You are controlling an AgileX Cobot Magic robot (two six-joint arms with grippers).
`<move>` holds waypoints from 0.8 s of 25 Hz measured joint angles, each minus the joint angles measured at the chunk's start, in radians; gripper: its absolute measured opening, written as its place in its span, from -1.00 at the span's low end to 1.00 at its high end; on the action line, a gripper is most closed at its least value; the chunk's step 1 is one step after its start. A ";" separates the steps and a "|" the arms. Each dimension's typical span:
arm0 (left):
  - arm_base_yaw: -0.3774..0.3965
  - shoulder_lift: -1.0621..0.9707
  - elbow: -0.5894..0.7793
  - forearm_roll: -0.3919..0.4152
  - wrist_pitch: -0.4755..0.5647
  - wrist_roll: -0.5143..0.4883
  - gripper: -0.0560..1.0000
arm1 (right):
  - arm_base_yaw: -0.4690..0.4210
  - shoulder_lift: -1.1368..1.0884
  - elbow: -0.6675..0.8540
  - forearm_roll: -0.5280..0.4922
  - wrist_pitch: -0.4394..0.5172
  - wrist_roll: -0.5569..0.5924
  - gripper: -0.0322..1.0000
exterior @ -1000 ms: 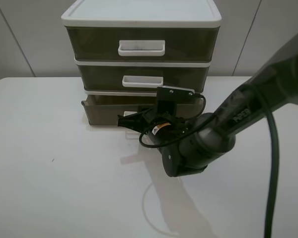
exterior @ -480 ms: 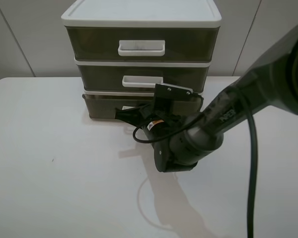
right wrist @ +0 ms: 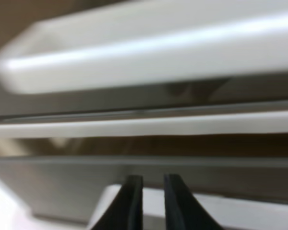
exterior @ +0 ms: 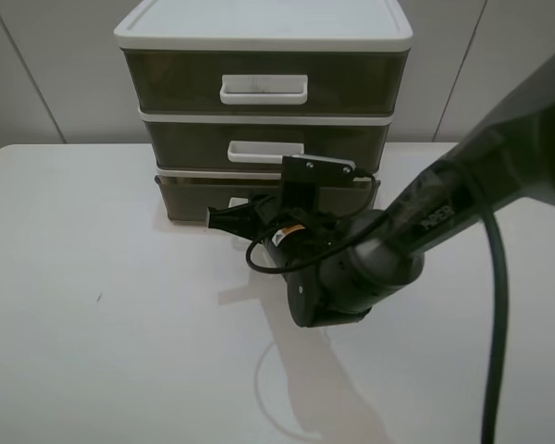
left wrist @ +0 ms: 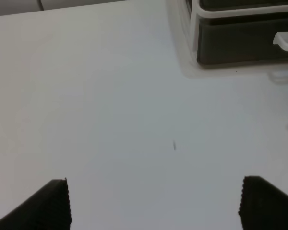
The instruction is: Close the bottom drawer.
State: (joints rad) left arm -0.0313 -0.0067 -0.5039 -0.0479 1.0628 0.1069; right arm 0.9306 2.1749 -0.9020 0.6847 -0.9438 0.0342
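The bottom drawer (exterior: 180, 198) is the lowest smoky brown tier of the three-drawer unit (exterior: 259, 37), and its front stands almost flush with the tiers above. Its white handle (exterior: 239, 202) is mostly hidden behind my right gripper (exterior: 224, 220). In the right wrist view the right gripper (right wrist: 152, 191) is shut, empty, with its fingertips at the drawer's white handle (right wrist: 230, 211) and front (right wrist: 62, 184). My left gripper (left wrist: 158, 206) is open and empty over bare table, well away from the drawer (left wrist: 240, 45). The left gripper is out of the high view.
The middle drawer's handle (exterior: 265, 151) sits just above my right wrist, and it is blurred and close in the right wrist view (right wrist: 134, 57). The white table (exterior: 92, 324) stretches to the left and front. The right arm's black cable (exterior: 495, 305) hangs at the right.
The bottom drawer has slid back from sticking out to nearly flush with the unit. My right gripper moved with it toward the unit, staying shut.
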 joint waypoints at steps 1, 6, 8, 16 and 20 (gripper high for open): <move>0.000 0.000 0.000 0.000 0.000 0.000 0.47 | 0.017 -0.026 0.017 -0.007 0.000 -0.001 -0.90; 0.000 0.000 0.000 0.000 0.000 0.000 0.47 | 0.064 -0.154 0.127 -0.021 0.049 -0.007 -0.90; 0.000 0.000 0.000 0.000 0.000 0.000 0.47 | 0.064 -0.205 0.175 -0.027 0.101 -0.007 -0.90; 0.000 0.000 0.000 0.000 0.000 0.000 0.47 | -0.022 -0.484 0.366 -0.022 0.289 -0.112 0.03; 0.000 0.000 0.000 0.000 0.000 0.000 0.47 | -0.212 -0.680 0.403 -0.005 0.546 -0.182 0.57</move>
State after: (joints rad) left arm -0.0313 -0.0067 -0.5039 -0.0479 1.0628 0.1069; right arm 0.7186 1.4946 -0.4992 0.6795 -0.3978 -0.1479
